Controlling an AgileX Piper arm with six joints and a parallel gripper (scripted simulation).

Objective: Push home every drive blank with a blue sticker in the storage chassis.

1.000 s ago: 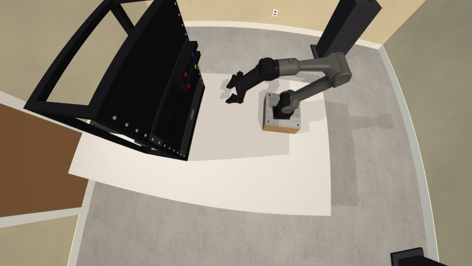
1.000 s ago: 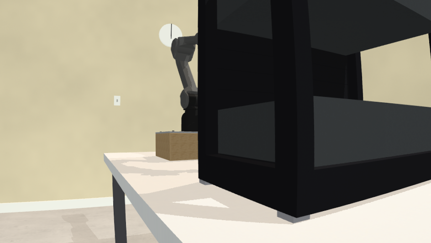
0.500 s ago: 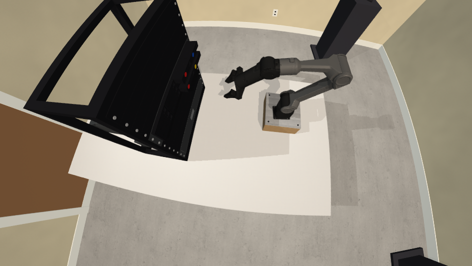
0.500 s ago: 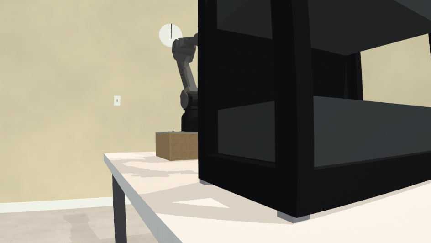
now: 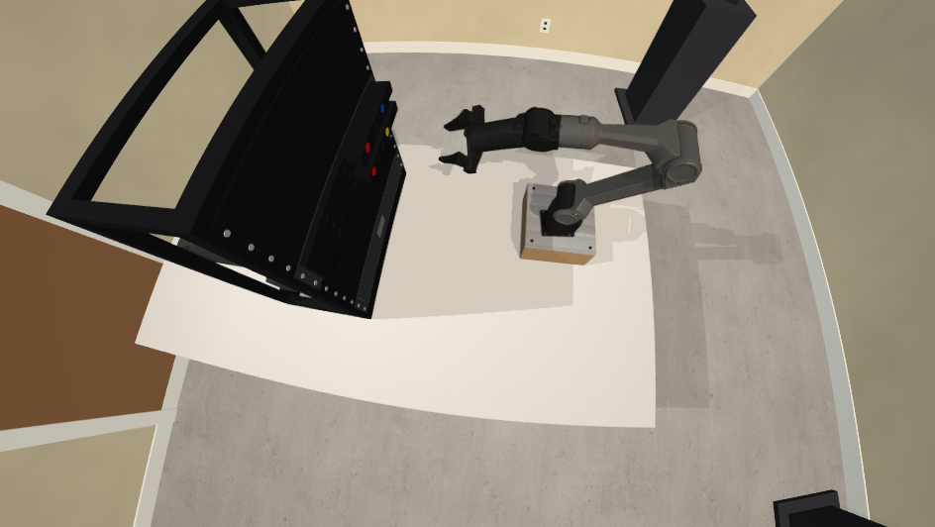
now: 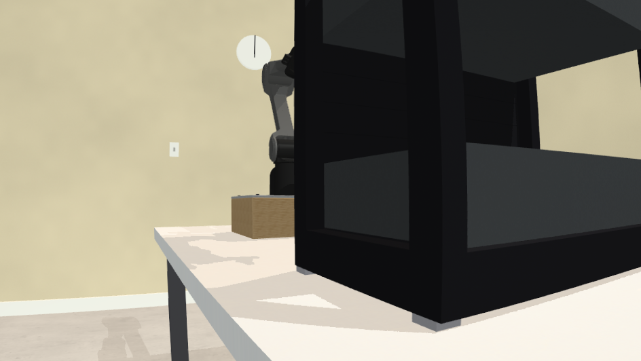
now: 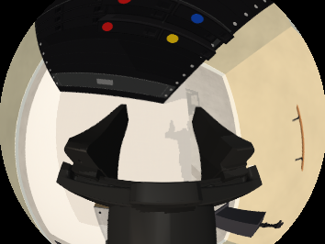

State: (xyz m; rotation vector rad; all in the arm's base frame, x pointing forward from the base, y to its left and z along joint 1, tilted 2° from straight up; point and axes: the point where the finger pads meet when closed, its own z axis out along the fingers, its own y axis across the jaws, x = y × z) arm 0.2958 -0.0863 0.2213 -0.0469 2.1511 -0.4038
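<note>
The black rack stands on the white table, its front facing the arm. Four blanks stand out of the chassis front. One has a blue sticker, one a yellow sticker, and two have red stickers. My gripper is open and empty. It hangs in the air a short way in front of the rack, apart from it, and also shows in the wrist view.
The arm's base sits on a wooden block on the table. In the exterior view the rack hides the gripper and most of the arm. A dark cabinet stands at the back wall.
</note>
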